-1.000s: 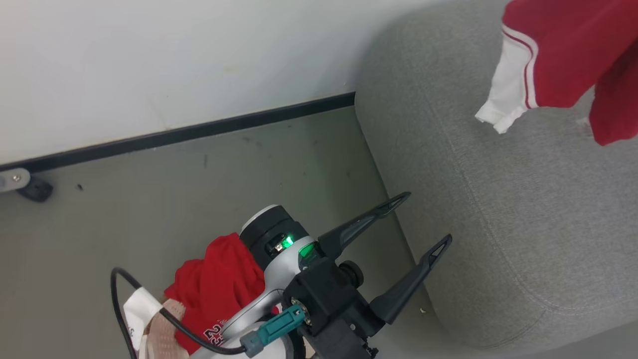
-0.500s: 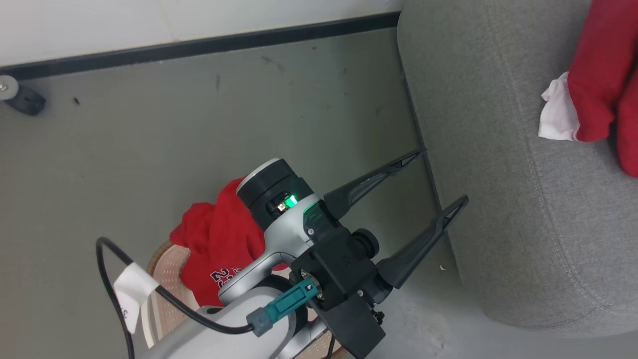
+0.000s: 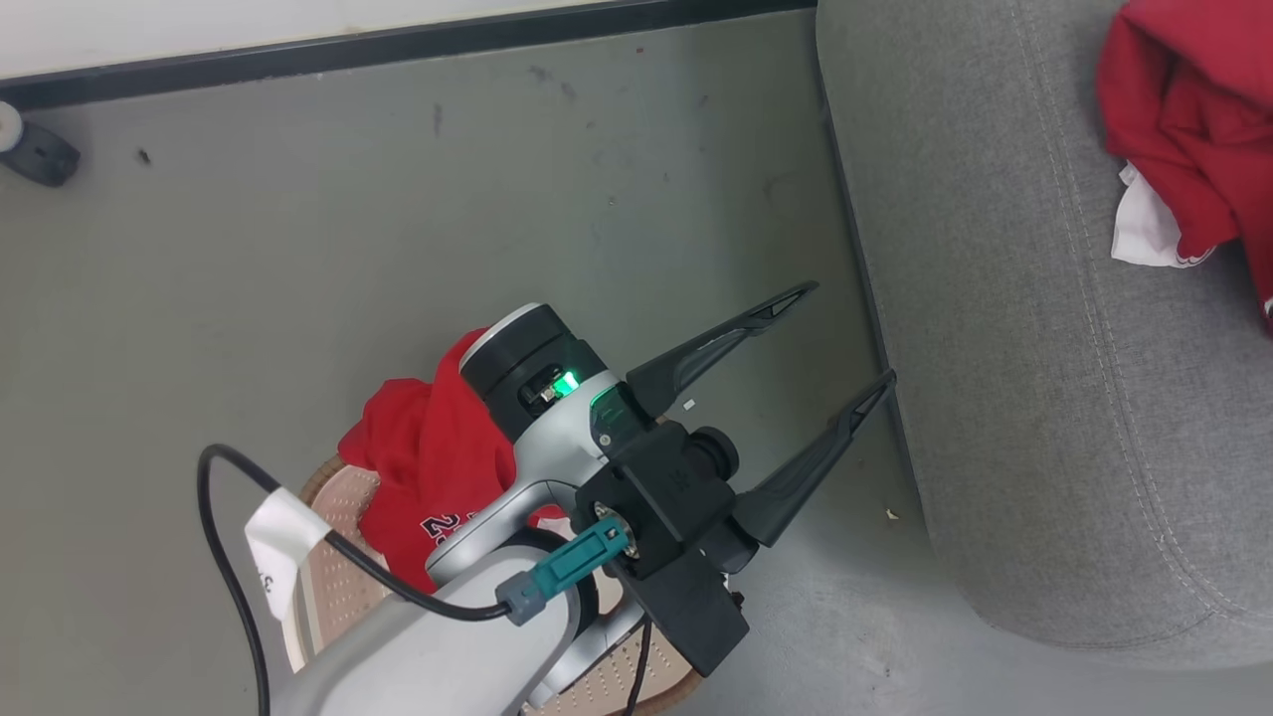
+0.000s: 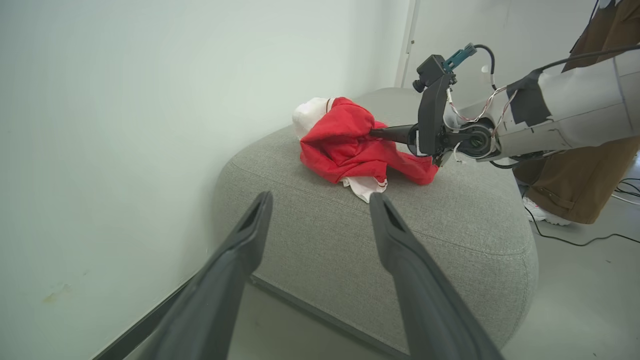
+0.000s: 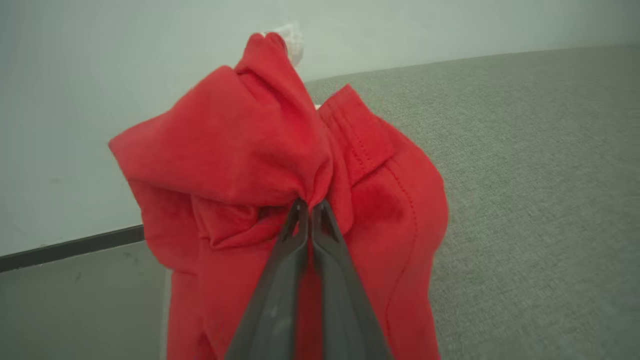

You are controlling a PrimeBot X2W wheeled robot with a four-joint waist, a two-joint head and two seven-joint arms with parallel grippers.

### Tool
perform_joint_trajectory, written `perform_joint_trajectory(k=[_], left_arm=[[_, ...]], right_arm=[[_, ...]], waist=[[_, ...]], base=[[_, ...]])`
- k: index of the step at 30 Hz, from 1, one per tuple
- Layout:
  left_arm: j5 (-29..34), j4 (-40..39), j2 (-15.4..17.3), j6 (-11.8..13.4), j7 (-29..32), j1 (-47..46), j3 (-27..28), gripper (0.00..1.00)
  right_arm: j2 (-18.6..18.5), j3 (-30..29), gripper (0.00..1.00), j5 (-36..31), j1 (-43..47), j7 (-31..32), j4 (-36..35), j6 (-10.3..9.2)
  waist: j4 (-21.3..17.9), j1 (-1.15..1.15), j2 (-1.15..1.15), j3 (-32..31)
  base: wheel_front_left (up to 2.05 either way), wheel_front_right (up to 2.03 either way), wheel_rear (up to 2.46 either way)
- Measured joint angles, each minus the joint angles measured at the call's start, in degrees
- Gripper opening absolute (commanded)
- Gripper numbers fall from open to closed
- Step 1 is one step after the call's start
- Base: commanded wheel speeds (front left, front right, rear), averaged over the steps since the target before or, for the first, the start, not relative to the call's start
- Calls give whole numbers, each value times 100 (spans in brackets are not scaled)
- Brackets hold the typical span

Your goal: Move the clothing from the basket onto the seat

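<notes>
A red jersey with a white "23" lies in the cream perforated basket at the lower left, partly hidden under my left arm. Above the floor, between basket and seat, my left gripper is open and holds nothing; its fingers point toward the grey seat. A second red garment with white trim rests bunched on the seat. My right gripper is shut on a fold of this garment, also seen as a red garment at the top right.
A white wall with a black skirting runs behind the grey floor. A caster wheel stands at the far left. A person in brown trousers stands beyond the seat, with a cable on the floor.
The head camera has tilted down and shifted. The garment in my right gripper has gone from hanging spread to resting bunched on the seat. My left gripper stays open.
</notes>
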Motion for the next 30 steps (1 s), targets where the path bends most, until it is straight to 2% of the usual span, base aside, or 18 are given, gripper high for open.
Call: perform_joint_trajectory(k=[7, 8, 9, 10, 11, 22, 30], left_arm=[[0, 183, 23, 0, -122, 4, 7, 100], [0, 214, 32, 0, -131, 5, 7, 100], [0, 242, 32, 0, -157, 10, 4, 100], [0, 255, 30, 0, -179, 18, 0, 100], [0, 269, 30, 0, -189, 24, -1, 100], [-29, 580, 57, -1, -405, 191, 19, 100], [-181, 968, 157, 80, -693, 451, 328, 100]], right_arm=[[146, -47, 0, 42, 186, 0, 260, 0], [166, -59, 17, 42, 186, 0, 275, 0], [169, -73, 39, 42, 194, 0, 279, 0], [166, -75, 67, 42, 201, 0, 279, 0], [164, -74, 100, 41, 205, 0, 279, 0], [142, -49, 100, -216, 651, 1, 7, 0], [167, 22, 100, -644, 947, 1, -525, 0]], waist=[[-52, 0, 0, -60], [-63, 0, 0, -78], [-75, 0, 0, -100], [-85, 0, 0, -123], [-96, 0, 0, -146], [-258, -1, 0, -496], [-338, -1, -1, -860]], base=[[0, 0, 0], [0, 0, 0], [0, 0, 0], [0, 0, 0], [0, 0, 0], [0, 0, 0], [0, 0, 0]])
